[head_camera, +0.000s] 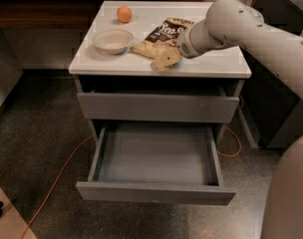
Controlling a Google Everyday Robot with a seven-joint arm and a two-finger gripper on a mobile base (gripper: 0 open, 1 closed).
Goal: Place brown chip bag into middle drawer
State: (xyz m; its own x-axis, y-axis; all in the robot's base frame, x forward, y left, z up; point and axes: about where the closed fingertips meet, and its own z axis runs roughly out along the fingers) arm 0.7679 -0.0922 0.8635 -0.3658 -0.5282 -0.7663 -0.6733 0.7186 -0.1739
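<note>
The brown chip bag (164, 34) lies flat on the white cabinet top (216, 63), right of the white bowl, its tan near end toward the front. My gripper (166, 59) is low over the top at that near end, touching or almost touching it; the arm reaches in from the right. The middle drawer (156, 158) is pulled out below, grey and with nothing in it. The grey drawer above it (156, 107) is partly open.
A white bowl (113, 40) and an orange fruit (124, 14) sit on the left part of the cabinet top. An orange cable (57, 178) runs over the dark floor at the left. A dark cabinet stands at the right.
</note>
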